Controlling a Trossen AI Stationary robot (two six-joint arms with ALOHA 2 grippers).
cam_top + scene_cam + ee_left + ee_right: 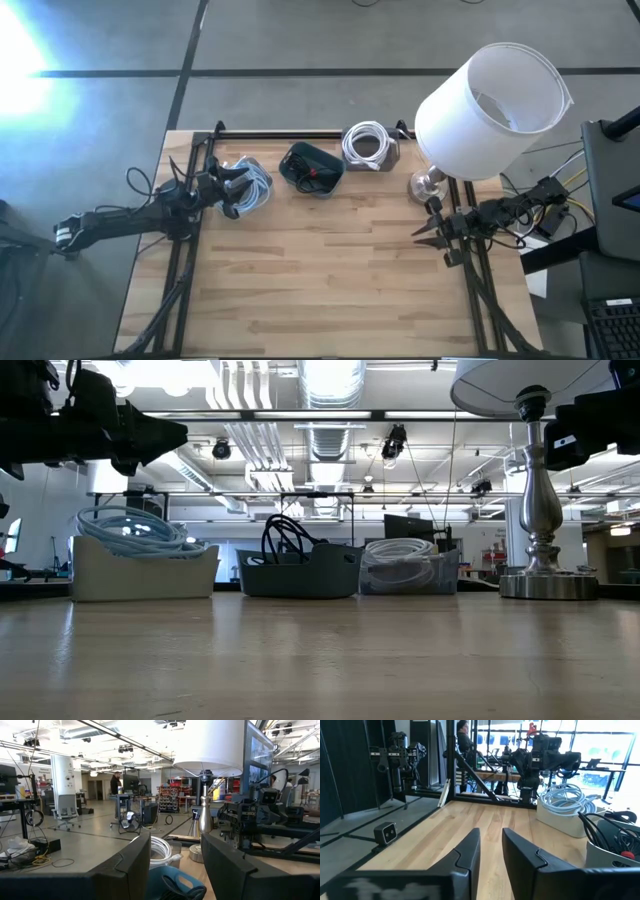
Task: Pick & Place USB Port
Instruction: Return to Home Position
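The left gripper (pixel 238 192), jaws spread and empty, hung over the cream bin (pixel 140 572) at the table's 10 o'clock. A clean retreat would mean rising clear of its pale cable coil (pixel 256 186) before drawing back toward 9. The right gripper (pixel 424 226), jaws slightly parted on nothing, sat at 3 o'clock, just beside the lamp (pixel 543 510), whose base it should avoid. The dark green bin (pixel 300 575) at 12 held dark cable loops, and a white cable coil (pixel 365 143) lay in the clear bin (pixel 410 578) at 1. The wooden table (pixel 330 280) faced an open workshop, with a person (pixel 115 782) far off.

Wooden table (pixel 330 280), along its far edge a white bin (pixel 145 575), dark green bin (pixel 298 575), clear bin (pixel 410 575), lamp (pixel 548 585)
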